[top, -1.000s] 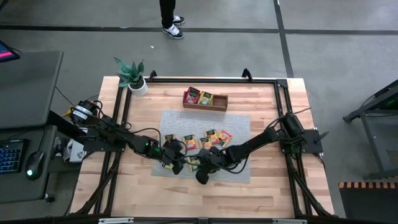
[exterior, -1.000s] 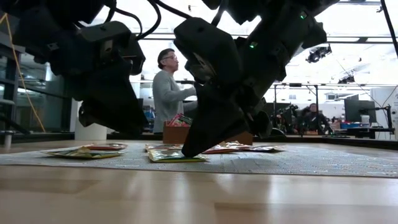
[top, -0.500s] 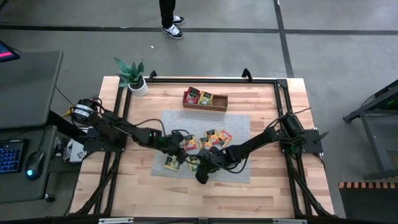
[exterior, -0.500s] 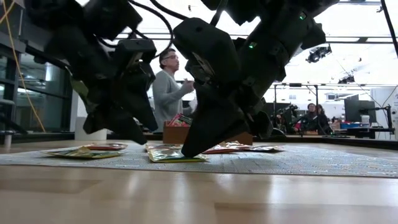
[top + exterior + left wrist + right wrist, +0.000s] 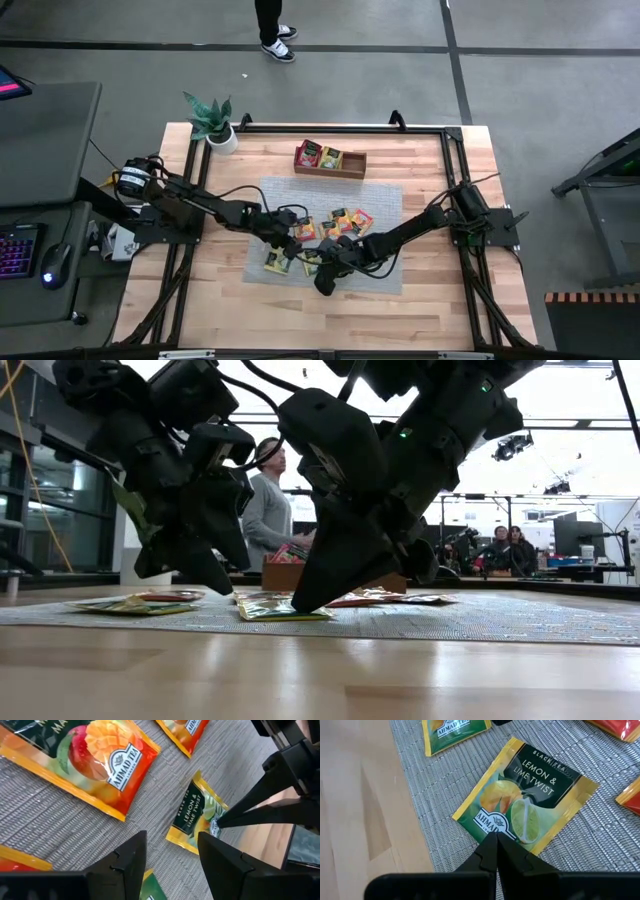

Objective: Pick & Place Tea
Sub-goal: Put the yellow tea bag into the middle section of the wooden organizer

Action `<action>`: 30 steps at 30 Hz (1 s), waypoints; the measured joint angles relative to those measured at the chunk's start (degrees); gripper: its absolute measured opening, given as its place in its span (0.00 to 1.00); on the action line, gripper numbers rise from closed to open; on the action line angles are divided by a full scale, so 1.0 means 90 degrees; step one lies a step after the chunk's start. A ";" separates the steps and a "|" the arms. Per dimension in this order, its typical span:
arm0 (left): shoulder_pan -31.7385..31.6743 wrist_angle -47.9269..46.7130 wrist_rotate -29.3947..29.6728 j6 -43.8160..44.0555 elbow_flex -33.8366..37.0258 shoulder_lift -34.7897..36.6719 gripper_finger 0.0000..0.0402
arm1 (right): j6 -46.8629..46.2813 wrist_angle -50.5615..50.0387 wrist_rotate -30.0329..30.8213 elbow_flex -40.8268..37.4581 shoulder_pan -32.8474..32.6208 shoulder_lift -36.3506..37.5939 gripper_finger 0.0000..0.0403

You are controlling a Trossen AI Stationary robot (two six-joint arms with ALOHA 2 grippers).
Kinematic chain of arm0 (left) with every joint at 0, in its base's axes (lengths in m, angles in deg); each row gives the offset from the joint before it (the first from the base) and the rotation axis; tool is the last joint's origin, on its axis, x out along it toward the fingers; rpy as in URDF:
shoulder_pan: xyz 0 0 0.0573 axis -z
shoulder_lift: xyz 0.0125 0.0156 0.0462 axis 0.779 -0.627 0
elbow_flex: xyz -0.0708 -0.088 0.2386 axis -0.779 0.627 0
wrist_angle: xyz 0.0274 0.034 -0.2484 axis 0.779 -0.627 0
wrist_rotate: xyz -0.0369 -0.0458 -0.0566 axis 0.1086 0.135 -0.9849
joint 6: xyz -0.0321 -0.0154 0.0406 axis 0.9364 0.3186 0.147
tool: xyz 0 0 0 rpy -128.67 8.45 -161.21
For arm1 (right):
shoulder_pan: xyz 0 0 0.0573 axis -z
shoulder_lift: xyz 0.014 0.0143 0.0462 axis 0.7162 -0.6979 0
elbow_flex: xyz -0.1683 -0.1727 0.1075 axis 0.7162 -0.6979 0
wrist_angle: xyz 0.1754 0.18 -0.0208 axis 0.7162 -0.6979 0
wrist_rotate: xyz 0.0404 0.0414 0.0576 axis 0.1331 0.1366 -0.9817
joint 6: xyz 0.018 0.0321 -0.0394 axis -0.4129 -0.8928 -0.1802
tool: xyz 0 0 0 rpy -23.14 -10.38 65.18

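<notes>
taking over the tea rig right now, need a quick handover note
Right gripper: shut, tips down on the edge of the Lemon & Lime Twist sachet on the grey mat.
Left gripper: open, empty, above the mat beside the orange mango sachet.
Done: a few sachets already in the wooden tray.
Left: the loose sachets on the mat, including this one, not yet lifted.

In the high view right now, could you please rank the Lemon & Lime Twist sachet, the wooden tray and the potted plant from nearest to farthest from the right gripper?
1. Lemon & Lime Twist sachet: on the mat, at the right gripper.
2. Wooden tray: beyond the mat, toward the table's far edge.
3. Potted plant: far left corner.
</notes>
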 joint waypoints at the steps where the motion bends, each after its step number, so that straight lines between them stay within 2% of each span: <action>1: 0.0000 0.0020 -0.0016 0.0000 0.0000 0.0000 0.44 | 0.0000 0.0003 0.0000 -0.0001 0.0000 -0.0002 0.00; 13: 0.0000 -0.0056 0.0072 0.0165 0.0000 0.0000 0.44 | 0.0000 0.0333 -0.0098 -0.0007 0.0000 -0.0032 0.00; 20: 0.0000 -0.0067 -0.0246 0.0194 -0.0043 -0.0215 0.44 | 0.0000 0.0323 -0.0046 -0.0007 0.0005 -0.0029 0.00; 24: 0.0000 -0.0013 -0.0648 0.0187 -0.0265 -0.0524 0.44 | 0.0000 0.0302 0.0010 -0.0007 0.0009 -0.0027 0.00; 30: 0.0005 -0.0015 -0.0714 0.0172 -0.0572 -0.0851 0.44 | 0.0000 0.0278 0.0019 -0.0007 0.0019 -0.0019 0.00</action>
